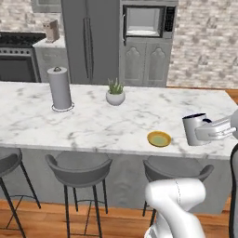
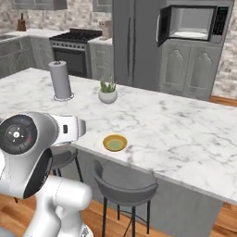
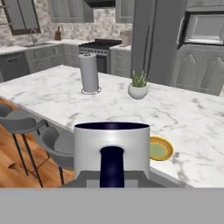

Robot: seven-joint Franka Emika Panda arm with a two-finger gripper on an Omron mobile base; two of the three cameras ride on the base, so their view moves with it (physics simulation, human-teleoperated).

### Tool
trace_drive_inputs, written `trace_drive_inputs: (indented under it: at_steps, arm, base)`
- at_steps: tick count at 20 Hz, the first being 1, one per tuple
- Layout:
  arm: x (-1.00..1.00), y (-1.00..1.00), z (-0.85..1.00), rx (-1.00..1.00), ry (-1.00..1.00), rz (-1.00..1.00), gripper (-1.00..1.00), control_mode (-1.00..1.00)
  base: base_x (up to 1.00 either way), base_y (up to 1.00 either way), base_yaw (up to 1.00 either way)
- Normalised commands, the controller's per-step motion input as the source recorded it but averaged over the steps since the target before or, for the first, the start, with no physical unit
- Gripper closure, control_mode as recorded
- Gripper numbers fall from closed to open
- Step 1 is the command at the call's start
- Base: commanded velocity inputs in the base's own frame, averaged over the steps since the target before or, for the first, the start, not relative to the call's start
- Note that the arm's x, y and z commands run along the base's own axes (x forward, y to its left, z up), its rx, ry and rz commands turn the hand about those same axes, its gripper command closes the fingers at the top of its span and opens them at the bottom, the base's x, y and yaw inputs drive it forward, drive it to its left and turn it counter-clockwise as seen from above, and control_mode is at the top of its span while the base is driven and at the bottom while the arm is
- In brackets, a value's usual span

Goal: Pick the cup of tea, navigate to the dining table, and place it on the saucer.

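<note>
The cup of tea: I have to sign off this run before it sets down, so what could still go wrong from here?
The cup of tea, held in the shut gripper, hangs right of the saucer, not over it; lowering now would miss. The saucer sits near the dining table's front edge, so a nudge might push it off. A tilt could spill the tea.

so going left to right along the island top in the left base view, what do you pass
paper towel roll → plant pot → saucer → cup, held above the marble top by the tool at the right edge
</note>
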Motion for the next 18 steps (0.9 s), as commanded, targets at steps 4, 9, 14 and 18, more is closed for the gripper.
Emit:
trace_drive_inputs:
  at_steps: [4, 9, 14, 18]
  arm:
    - [0.00, 0.00, 0.00, 0.00, 0.00, 0.00, 1.00, 1.00]
    - [0.00, 0.00, 0.00, 0.00, 0.00, 0.00, 1.00, 1.00]
    - [0.00, 0.00, 0.00, 0.00, 0.00, 0.00, 1.00, 1.00]
    - [0.00, 0.00, 0.00, 0.00, 0.00, 0.00, 1.00, 1.00]
  base:
    - [0.31, 0.25, -0.32]
    - [0.36, 0.15, -0.31]
    - [0.41, 0.18, -0.30]
    - [0.45, 0.25, -0.27]
